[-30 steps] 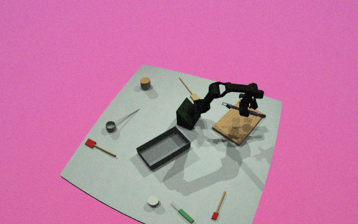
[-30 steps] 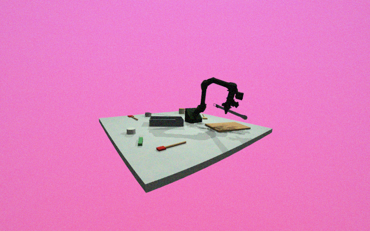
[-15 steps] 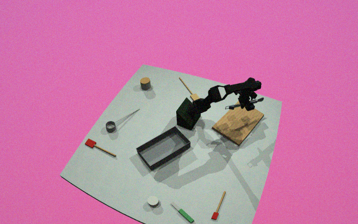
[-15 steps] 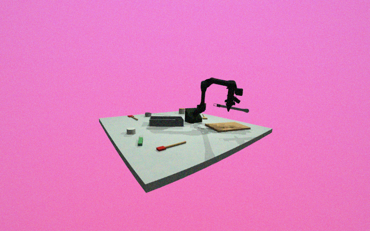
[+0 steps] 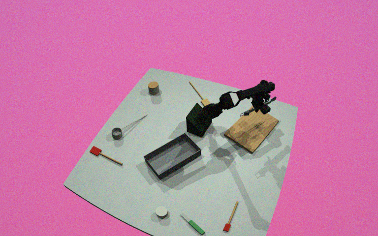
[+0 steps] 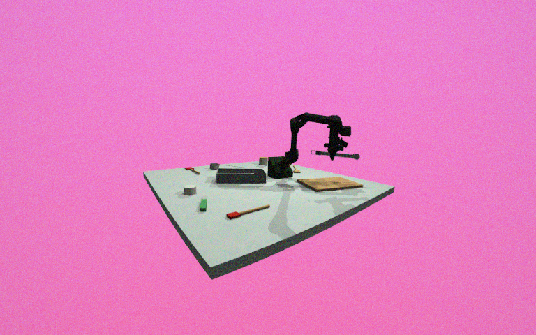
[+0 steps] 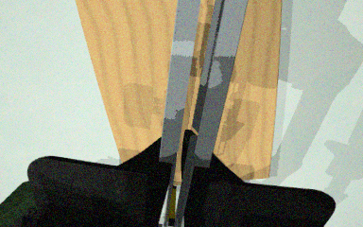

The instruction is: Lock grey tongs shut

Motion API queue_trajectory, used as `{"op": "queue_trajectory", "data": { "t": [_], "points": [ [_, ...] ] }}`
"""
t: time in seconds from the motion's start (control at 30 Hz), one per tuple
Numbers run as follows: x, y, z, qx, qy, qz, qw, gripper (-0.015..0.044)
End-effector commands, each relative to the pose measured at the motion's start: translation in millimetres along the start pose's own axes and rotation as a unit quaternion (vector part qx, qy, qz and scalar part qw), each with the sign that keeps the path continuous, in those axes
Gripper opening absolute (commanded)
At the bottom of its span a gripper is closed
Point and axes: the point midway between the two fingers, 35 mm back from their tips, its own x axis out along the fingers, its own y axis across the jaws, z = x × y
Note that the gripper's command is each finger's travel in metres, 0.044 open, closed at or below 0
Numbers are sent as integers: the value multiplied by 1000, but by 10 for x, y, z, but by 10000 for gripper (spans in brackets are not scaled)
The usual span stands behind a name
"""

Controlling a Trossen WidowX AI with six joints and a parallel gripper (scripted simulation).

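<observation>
The grey tongs (image 5: 245,113) (image 6: 350,156) (image 7: 183,71) hang in the air above the wooden board (image 5: 266,123) (image 6: 329,183) (image 7: 137,57), nearly level. Their two arms lie close together with a narrow gap in the wrist view. In the exterior view one end shows a small open loop at the left, the other a dark rounded end at the right. My gripper (image 5: 259,107) (image 6: 332,156) (image 7: 181,135) points down and is shut on the tongs around mid-length. Whether the lock is engaged cannot be seen. The roasting tin (image 5: 181,164) (image 6: 241,176) holds no tongs.
The dark arm base (image 5: 198,123) (image 6: 280,167) stands between tin and board. A wooden spatula (image 5: 196,91) lies behind it. Red-headed spatulas (image 5: 95,150) (image 5: 227,227), a green-handled tool (image 5: 196,226), a strainer (image 5: 116,133), a cork-topped pot (image 5: 153,88) and a white-topped pot (image 5: 161,212) stand or lie farther off.
</observation>
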Motion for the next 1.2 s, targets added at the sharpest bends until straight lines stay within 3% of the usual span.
{"op": "queue_trajectory", "data": {
  "t": [0.0, 0.6, 1.17],
  "points": [
    [29, 22, -11, 13, -8, 16, 1000, -150],
    [270, 73, 33, 145, -122, 117, 975, -150],
    [298, -73, 105, 199, -279, 140, 929, -150]
  ]
}}
